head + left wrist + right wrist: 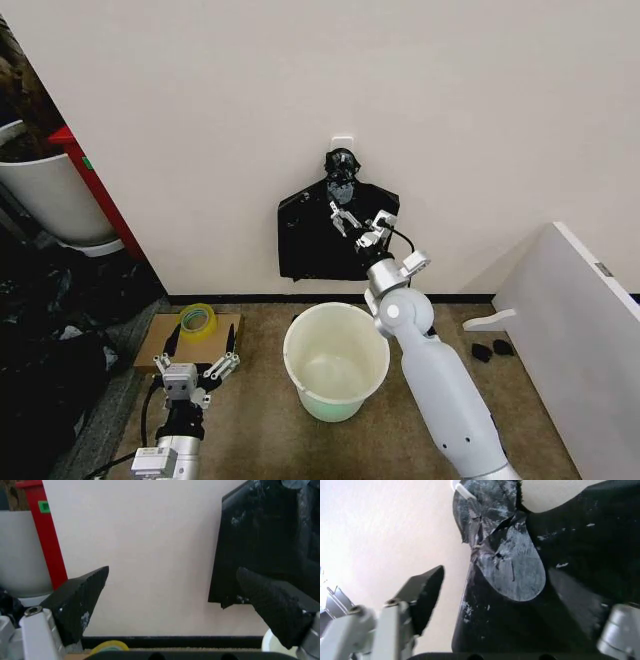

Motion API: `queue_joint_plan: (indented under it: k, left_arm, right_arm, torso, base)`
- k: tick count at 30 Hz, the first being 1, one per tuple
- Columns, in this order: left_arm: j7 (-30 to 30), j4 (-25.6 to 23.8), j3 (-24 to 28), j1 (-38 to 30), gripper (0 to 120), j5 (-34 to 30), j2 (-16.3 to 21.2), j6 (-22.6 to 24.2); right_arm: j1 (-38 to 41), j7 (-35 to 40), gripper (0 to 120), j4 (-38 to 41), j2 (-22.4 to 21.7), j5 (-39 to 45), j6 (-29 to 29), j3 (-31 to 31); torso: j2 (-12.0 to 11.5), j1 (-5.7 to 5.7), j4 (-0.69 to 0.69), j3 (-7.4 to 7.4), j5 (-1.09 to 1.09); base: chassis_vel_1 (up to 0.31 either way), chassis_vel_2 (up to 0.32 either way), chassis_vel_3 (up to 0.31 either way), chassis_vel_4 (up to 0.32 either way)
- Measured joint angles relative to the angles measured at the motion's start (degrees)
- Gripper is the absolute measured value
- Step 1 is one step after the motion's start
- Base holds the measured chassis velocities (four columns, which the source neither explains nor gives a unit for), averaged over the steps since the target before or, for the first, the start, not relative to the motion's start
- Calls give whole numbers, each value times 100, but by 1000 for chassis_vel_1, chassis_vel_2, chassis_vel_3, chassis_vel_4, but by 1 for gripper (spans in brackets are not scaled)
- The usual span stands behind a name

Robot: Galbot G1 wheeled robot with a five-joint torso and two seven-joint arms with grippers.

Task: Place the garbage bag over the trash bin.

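The trash bin (pixel 310 385), a round cream-white bucket, stands open and unlined on the brown floor by the wall. The garbage bags are in view. A bundle of flat black bags (pixel 305 240) hangs from a white wall hook above the bin, gathered at its top. My right gripper (pixel 345 218) is raised against these bags and is open; in the right wrist view the right gripper (pixel 505 592) has the bags' taped neck (pixel 512 566) between its fingers' lines, nothing gripped. My left gripper (pixel 200 345) hangs low, left of the bin, open and empty.
A yellow tape roll (pixel 197 320) lies on cardboard (pixel 155 350) ahead of the left gripper. A big white plant pot (pixel 50 195) and a red post (pixel 95 190) stand at far left above dark clutter (pixel 45 340). A white panel (pixel 575 330) leans at right.
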Motion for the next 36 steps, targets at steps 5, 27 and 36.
queue_joint_plan:
  k: [5, 27, 36]
  left_arm:
    - [-8, -28, -8, 2, 100, -5, 6, 0]
    - [-66, -38, 1, -26, 100, -47, 20, -11]
    - [-70, -6, 64, -70, 100, -49, 11, -14]
  right_arm:
    - [0, 10, 63, -3, 3, 8, 0, 4]
    - [-199, 134, 0, 216, -39, -99, 11, 26]
    - [-1119, 37, 0, 945, -369, -758, 71, 6]
  torso:
    - [0, 0, -1, 0, 1]
    - [0, 0, 0, 0, 0]
    - [1, -1, -1, -1, 1]
  base:
    - [0, 0, 0, 0]
    - [0, 0, 0, 0]
    - [0, 0, 0, 0]
